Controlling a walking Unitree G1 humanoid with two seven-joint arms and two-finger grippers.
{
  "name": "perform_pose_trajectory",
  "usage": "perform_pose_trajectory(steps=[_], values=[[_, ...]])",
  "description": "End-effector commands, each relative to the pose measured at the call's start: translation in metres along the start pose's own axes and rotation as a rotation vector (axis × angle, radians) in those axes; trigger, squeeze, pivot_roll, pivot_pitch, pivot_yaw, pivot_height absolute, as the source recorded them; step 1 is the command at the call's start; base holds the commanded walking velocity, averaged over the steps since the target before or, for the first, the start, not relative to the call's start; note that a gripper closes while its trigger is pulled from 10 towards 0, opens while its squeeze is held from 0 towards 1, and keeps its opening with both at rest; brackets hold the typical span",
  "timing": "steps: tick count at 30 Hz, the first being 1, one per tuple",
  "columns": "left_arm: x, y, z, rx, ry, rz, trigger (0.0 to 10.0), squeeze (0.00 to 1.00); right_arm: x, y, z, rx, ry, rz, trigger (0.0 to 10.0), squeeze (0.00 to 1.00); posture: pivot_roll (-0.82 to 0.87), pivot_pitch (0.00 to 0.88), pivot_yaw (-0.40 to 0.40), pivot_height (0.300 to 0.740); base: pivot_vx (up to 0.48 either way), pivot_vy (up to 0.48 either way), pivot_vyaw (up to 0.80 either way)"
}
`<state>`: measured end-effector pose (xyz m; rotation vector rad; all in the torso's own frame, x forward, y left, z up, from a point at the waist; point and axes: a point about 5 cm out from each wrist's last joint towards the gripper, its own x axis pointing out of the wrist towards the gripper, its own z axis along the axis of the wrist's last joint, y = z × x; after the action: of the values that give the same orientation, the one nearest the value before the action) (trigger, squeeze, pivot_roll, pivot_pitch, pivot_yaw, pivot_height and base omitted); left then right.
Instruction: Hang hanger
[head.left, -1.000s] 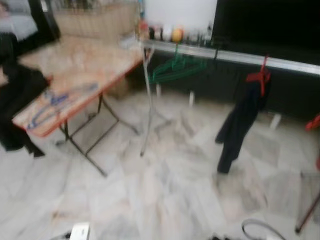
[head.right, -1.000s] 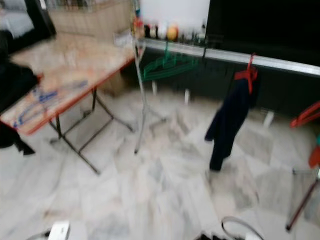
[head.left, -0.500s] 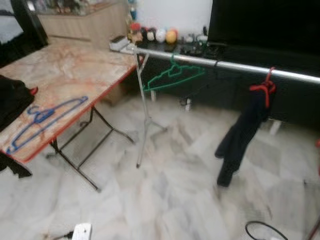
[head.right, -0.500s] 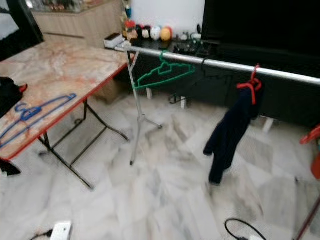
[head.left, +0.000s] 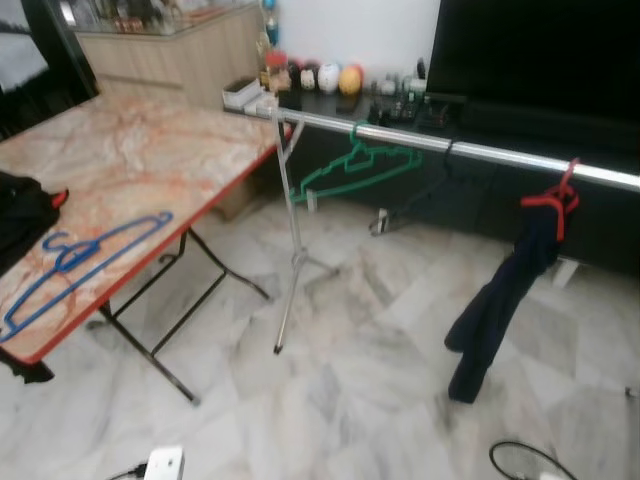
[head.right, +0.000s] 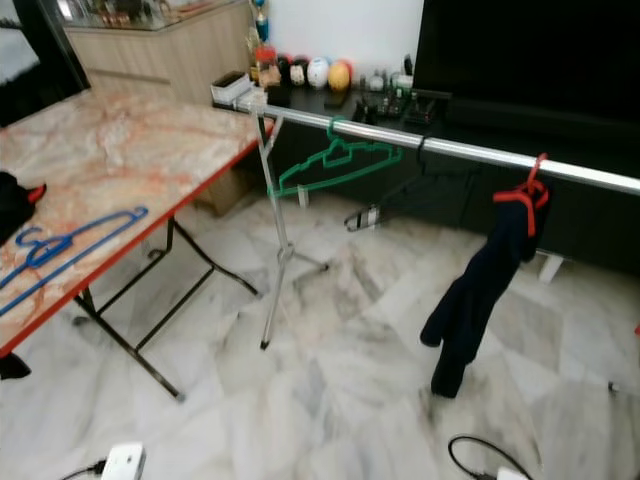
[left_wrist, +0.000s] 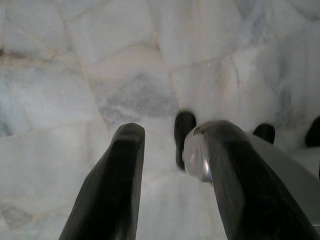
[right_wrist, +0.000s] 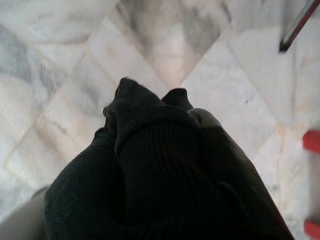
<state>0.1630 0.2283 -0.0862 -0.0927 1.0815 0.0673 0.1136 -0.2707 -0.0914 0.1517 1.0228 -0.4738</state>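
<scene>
On the marble-top folding table (head.left: 150, 150), at the edge away from the rail, lies the blue hanger (head.left: 75, 265), flat, hook end next to a black garment (head.left: 20, 215). Likely light, stiff plastic, thin and a bit slippery on the smooth top; best grip looks like the straight bar or the neck under the hook, since it lies flush and the fingers must slide under it.

Count: one blue hanger on the table, one green hanger (head.left: 360, 170) on the rail (head.left: 480, 153) near the table end, one red hanger (head.left: 553, 198) further along the rail carrying a dark garment (head.left: 495, 305). One rail on two stands.

Left gripper (left_wrist: 167, 165) hangs over the floor, fingers apart with a narrow gap, nothing held. Right gripper (right_wrist: 150, 125) also over the floor, holding a dark garment.
</scene>
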Motion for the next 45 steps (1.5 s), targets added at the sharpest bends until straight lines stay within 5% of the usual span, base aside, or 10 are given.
perform_pose_trajectory(steps=[1, 45], values=[[-0.0024, 0.0094, -0.0047, 0.017, 0.022, 0.023, 10.0, 0.0, 0.0004, 0.0079, -0.0004, 0.008, 0.001, 0.019, 10.0, 0.0, -0.06, 0.0, 0.027, 0.74, 0.266, 0.0, 0.0], [-0.0027, 0.0098, -0.0028, 0.088, -0.021, 0.039, 10.0, 0.0, -0.0002, 0.0104, -0.0058, -0.031, 0.023, 0.011, 10.0, 0.0, -0.05, 0.0, 0.037, 0.74, 0.018, 0.0, -0.67]])
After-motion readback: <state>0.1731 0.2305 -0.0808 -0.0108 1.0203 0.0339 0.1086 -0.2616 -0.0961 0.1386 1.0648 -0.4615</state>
